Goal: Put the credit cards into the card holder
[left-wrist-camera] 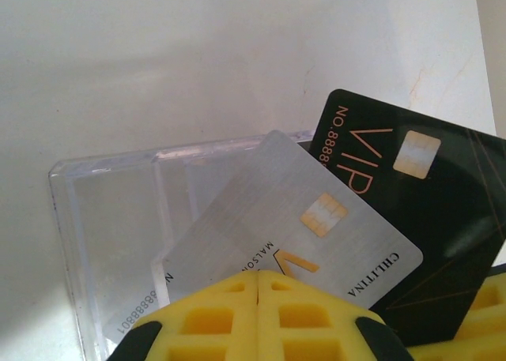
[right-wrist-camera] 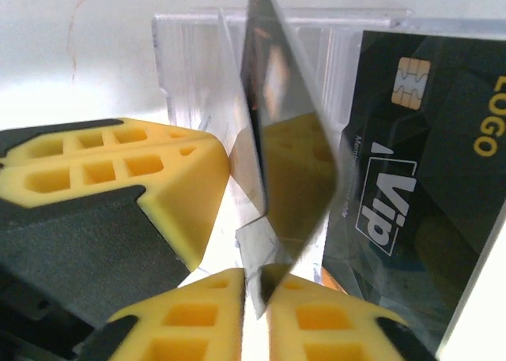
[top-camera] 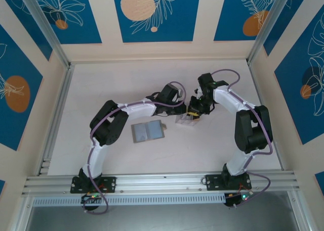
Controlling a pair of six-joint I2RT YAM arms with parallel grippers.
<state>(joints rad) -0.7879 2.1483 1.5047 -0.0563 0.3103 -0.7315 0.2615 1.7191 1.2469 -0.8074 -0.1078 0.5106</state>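
Observation:
The grey card holder [top-camera: 148,131] lies flat on the table, left of both grippers. A silver credit card [left-wrist-camera: 300,227] stands tilted on edge [right-wrist-camera: 288,140], and my right gripper [right-wrist-camera: 257,278] is closing on its lower corner. My left gripper [left-wrist-camera: 259,276] is shut with nothing between its fingers, its tips right at the silver card's face [right-wrist-camera: 182,171]. A black VIP credit card [left-wrist-camera: 443,219] lies behind the silver one [right-wrist-camera: 427,179]. From above, the left gripper [top-camera: 181,106] and right gripper [top-camera: 194,111] meet over the card pile [top-camera: 186,121].
A clear plastic sleeve [left-wrist-camera: 111,219] lies under the cards [right-wrist-camera: 190,53]. One of the right gripper's yellow fingers [left-wrist-camera: 482,313] shows at the lower right of the left wrist view. Pale tabletop [top-camera: 101,84] stretches around, bounded by metal rails [top-camera: 55,114] and patterned walls.

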